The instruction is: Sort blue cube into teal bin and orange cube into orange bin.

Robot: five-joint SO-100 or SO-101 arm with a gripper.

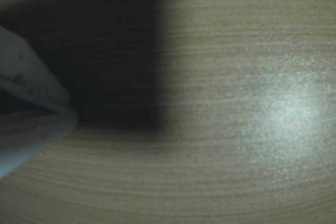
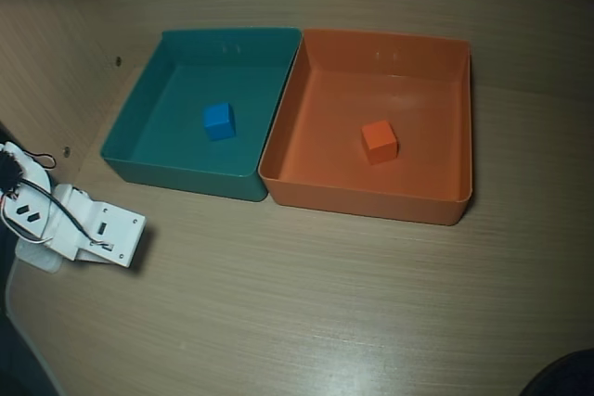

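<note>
While the arm [image 2: 70,220] is lying low at the left edge of the overhead view, well apart from the cubes, both cubes are sitting inside trays. Taking the teal bin [image 2: 148,108] as the landmark: the blue cube [image 2: 219,121] is resting on its floor, near the middle and clear of all four walls. The orange bin [image 2: 455,118] is standing just to the right of the teal bin in the overhead view, the two trays' facing walls touching or nearly so. The orange cube [image 2: 380,141] is sitting on the orange bin's floor, roughly central, apart from every wall. Two small holes are showing in the far wall of each tray.

The arm's white housing, with dark wires looping over it, is sitting on the wooden table [image 2: 325,303] below and to the left of the teal bin's near-left corner, without touching the tray.

In the wrist view, pale fingers [image 1: 31,85] are entering from the left edge over the blurred wood grain, with a dark shadow beside them. They are gripping nothing, and their tips appear to be drawn close together, though the blur is making it impossible to tell for certain whether they are parted or closed.
</note>
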